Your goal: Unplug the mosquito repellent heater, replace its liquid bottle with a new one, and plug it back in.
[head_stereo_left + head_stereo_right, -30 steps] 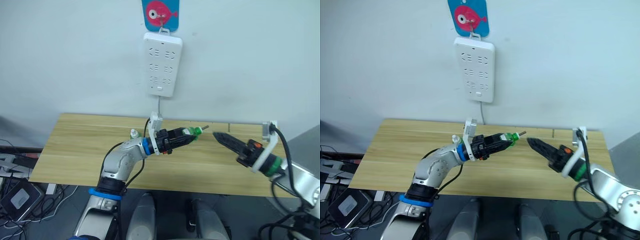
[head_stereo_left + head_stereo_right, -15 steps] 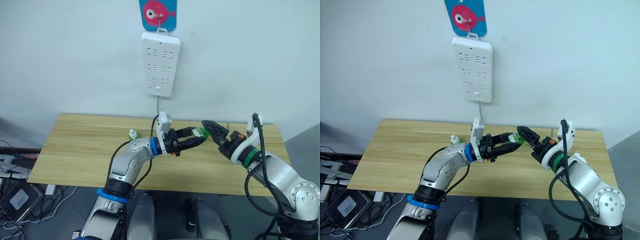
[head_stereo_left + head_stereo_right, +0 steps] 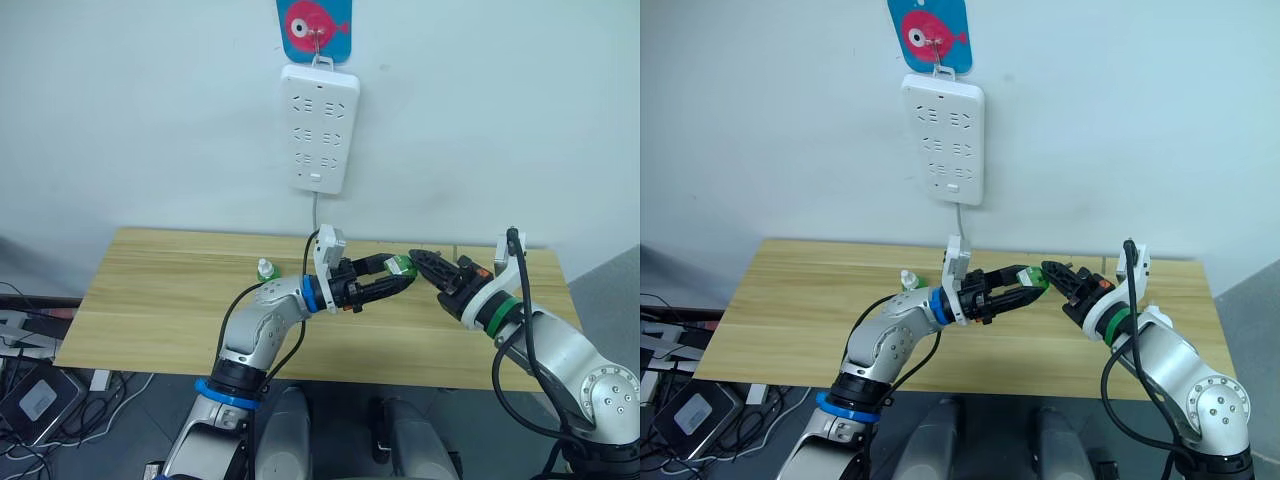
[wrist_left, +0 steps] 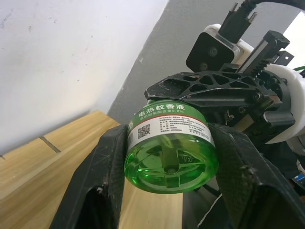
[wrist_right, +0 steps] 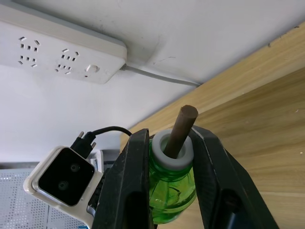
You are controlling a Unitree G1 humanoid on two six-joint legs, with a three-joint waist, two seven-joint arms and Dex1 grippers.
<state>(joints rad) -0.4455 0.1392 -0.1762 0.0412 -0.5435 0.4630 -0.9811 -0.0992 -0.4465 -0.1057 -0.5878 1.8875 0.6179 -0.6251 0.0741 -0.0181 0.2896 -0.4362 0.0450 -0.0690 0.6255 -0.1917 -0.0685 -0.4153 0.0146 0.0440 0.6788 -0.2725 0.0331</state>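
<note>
A green liquid bottle [image 4: 169,157] with a white collar and brown wick [image 5: 183,126] hangs in the air above the table's right middle. My left gripper [image 3: 397,273] has a black finger lying against each side of the bottle's body. Coming from the right, my right gripper [image 5: 169,143] is shut on the white neck, and the wick sticks out between its fingers [image 5: 136,167]. The two grippers meet tip to tip at the bottle [image 3: 402,265]. The mosquito repellent heater is mostly hidden behind my right arm.
A long white power strip [image 3: 322,128] hangs on the wall from a blue fish hook [image 3: 318,25], its cable dropping behind the wooden table [image 3: 150,290]. A second small green bottle with a white cap [image 3: 266,267] stands near my left elbow. Cables lie on the floor at the left.
My right gripper came in from the right, reached the bottle's neck with open fingers, and has now shut on it. The left gripper still has the bottle between its fingers.
</note>
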